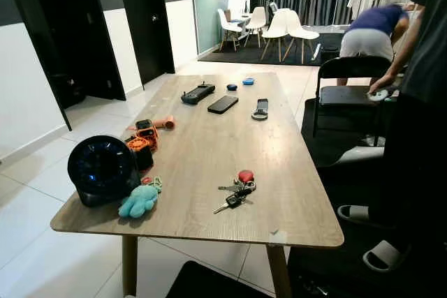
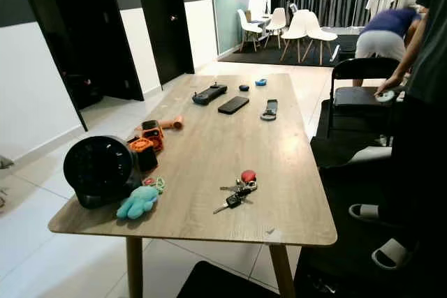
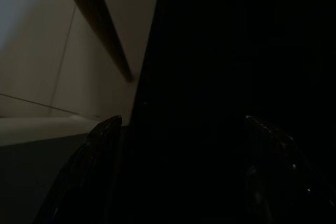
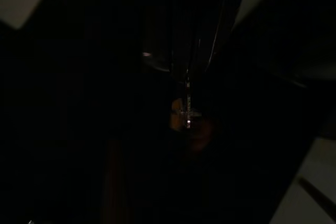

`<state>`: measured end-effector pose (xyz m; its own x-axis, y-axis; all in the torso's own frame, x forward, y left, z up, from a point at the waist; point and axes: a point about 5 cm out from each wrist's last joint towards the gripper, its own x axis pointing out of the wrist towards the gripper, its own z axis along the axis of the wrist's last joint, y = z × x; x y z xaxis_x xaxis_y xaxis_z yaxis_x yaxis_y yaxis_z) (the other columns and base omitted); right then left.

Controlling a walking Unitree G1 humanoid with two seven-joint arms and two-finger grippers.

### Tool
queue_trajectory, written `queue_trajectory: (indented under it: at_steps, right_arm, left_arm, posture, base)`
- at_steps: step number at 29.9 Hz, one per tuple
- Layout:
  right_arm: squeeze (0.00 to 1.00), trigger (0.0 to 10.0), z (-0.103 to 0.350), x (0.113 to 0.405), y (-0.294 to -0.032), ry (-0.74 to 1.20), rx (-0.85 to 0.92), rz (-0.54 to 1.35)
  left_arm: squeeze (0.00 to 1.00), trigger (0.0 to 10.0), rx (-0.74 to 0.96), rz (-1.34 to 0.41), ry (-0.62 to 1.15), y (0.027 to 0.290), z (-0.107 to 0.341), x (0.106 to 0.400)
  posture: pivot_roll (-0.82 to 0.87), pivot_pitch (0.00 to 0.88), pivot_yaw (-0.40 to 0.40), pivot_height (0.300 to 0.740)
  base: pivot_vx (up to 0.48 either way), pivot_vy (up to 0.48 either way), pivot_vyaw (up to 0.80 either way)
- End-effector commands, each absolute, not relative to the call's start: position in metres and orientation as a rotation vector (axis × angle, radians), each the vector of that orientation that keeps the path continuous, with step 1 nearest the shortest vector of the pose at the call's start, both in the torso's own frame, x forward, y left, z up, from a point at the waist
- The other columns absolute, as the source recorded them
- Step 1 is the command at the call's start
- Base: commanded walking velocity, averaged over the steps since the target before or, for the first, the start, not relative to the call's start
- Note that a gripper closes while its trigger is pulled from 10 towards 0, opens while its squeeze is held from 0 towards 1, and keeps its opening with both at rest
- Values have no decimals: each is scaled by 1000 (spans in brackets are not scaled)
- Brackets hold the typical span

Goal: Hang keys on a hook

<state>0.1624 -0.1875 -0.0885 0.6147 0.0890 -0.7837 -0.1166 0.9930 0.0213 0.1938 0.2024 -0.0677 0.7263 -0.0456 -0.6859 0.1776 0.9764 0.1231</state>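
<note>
Lying flat near the front edge of the long wooden table (image 1: pixel 202 151): bunch of metal keys with black fob and red tag (image 1: pixel 236 192), right of the teal plush octopus (image 1: pixel 138 201). Judged light, loose, jangly, apt to slide; best pinched at ring or fob. Same placement from the right eye. Left wrist view: left gripper (image 3: pixel 181 129) hanging low beside the table leg, fingers spread apart. Right wrist view: too dark; finger state cannot be told.

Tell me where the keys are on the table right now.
In the left eye view, the keys lie on the wooden table near its front edge, right of centre, with the teal plush toy and round black fan to their left.
</note>
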Motion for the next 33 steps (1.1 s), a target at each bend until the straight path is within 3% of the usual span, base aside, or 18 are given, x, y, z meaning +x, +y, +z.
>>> queue_trajectory:
  at_steps: [1, 12, 20, 33]
  right_arm:
    - [0, 10000, -85, 168, -191, 882, -59, 142]
    - [0, 10000, -74, 188, -204, 861, -147, 203]
    - [0, 10000, -73, 191, -205, 846, -49, 101]
    - [0, 10000, -76, 184, -206, 833, 9, 21]
  left_arm:
    - [0, 10000, 163, -94, 769, 201, -73, 185]
    - [0, 10000, 155, -117, 732, 178, -73, 188]
    - [0, 10000, 126, -198, 675, 165, -69, 192]
    - [0, 10000, 86, -202, 604, 168, -61, 200]
  posture:
    - [84, 37, -48, 740]
    - [87, 23, -141, 740]
    - [82, 14, -129, 740]
    - [73, 7, -76, 740]
  base:
    - [0, 0, 0]
    - [0, 0, 0]
    - [0, 0, 0]
    - [0, 0, 0]
